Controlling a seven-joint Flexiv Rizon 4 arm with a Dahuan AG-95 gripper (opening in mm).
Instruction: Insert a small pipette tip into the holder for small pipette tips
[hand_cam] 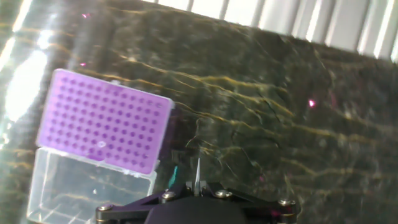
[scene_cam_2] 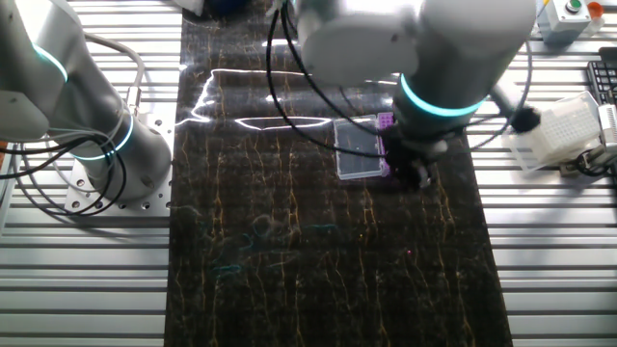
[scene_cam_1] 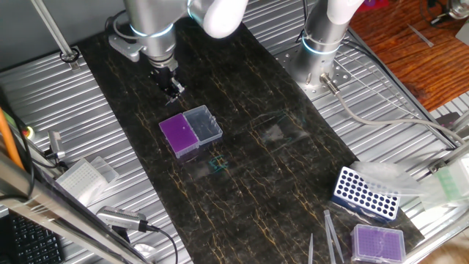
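End effector [hand_cam: 198,186] pinches a slender pointed pipette tip [hand_cam: 198,173] beside the square holder [hand_cam: 102,120] (perforated purple grid).

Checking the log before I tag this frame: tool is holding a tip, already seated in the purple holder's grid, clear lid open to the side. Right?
Not seated. The hand view shows the tip pinched in the tool over bare mat, beside the holder, apart from its grid. The rest holds: the tool has the tip, and the clear lid lies open at the holder's side.
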